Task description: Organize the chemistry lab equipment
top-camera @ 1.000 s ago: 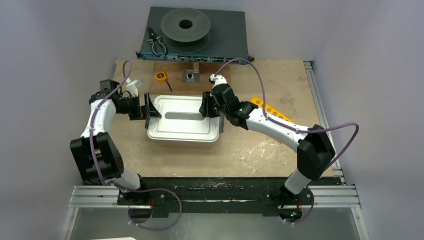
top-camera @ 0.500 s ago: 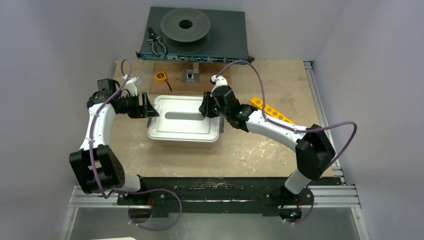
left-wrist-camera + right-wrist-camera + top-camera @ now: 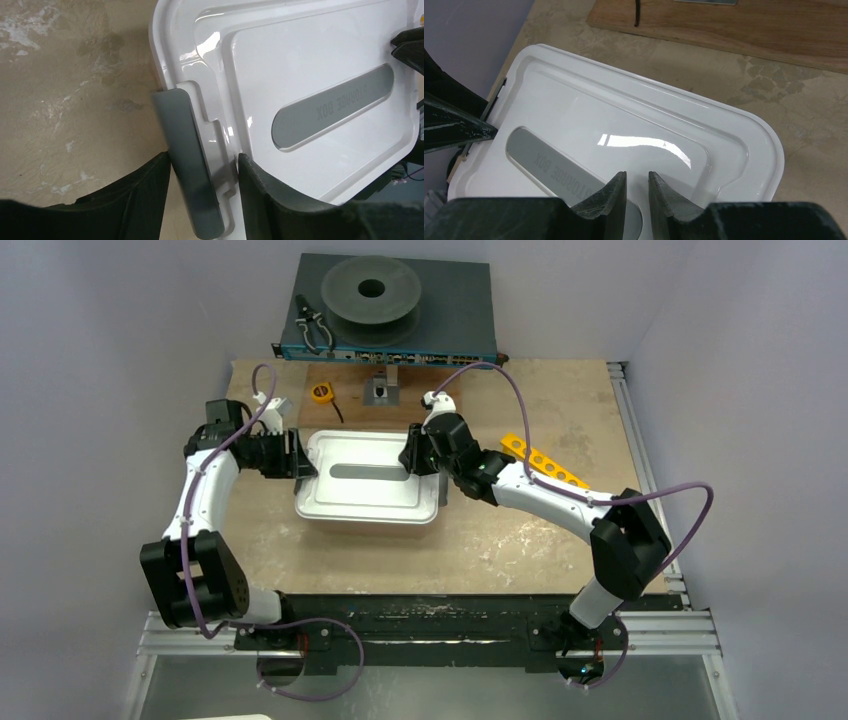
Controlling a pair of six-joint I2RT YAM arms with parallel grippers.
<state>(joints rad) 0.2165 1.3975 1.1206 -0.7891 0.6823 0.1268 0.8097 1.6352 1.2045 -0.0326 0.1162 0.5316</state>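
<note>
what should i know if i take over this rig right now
Left gripper: open, fingers either side of the grey latch at the storage box's left end.
Right gripper: fingers nearly together, empty, over the lid's right end.
Yellow rack lies on the table right of the box; a tape measure, pliers, a spool and a small metal stand are behind the box, the lid hides the inside.
Done: lid on. Left: probably securing the latch, then placing the rack.
</note>
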